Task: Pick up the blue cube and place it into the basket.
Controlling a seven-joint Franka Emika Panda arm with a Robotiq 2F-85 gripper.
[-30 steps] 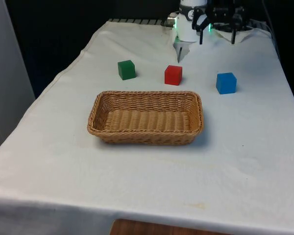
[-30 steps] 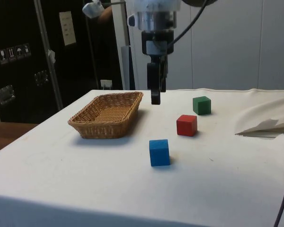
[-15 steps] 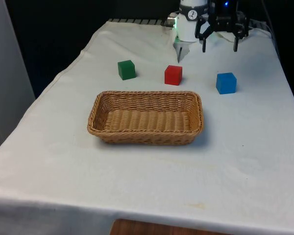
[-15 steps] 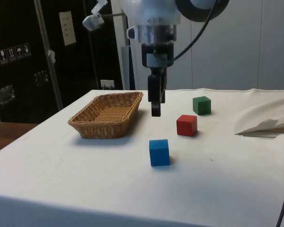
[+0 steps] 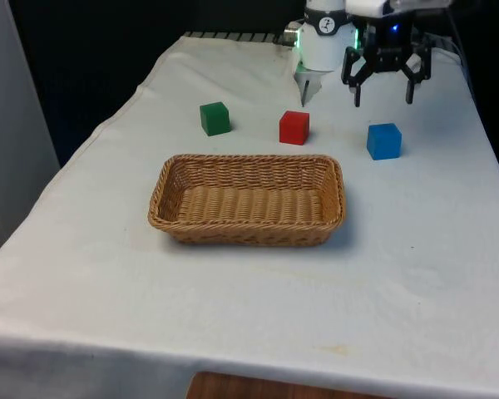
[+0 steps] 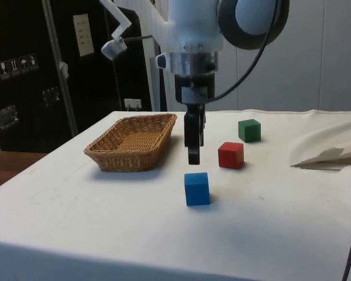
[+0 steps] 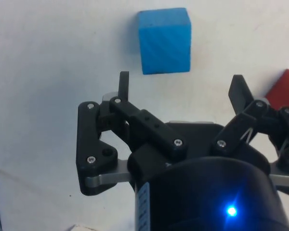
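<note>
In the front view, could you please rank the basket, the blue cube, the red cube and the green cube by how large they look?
1. The basket, clearly the largest.
2. The blue cube, red cube and green cube look about alike; the blue one seems slightly larger, but it also sits nearest the camera, so I would not rank them.

Blue cube (image 5: pixel 383 140) flat on cloth, apart from empty wicker basket (image 5: pixel 248 200).

A matt white cloth (image 5: pixel 416 249) covers the worktop, the basket (image 5: pixel 247 200) is rough woven wicker, the blue cube (image 5: pixel 383 140) looks smooth and matt, and the pincer (image 7: pixel 181 89) is matt black plastic.
</note>
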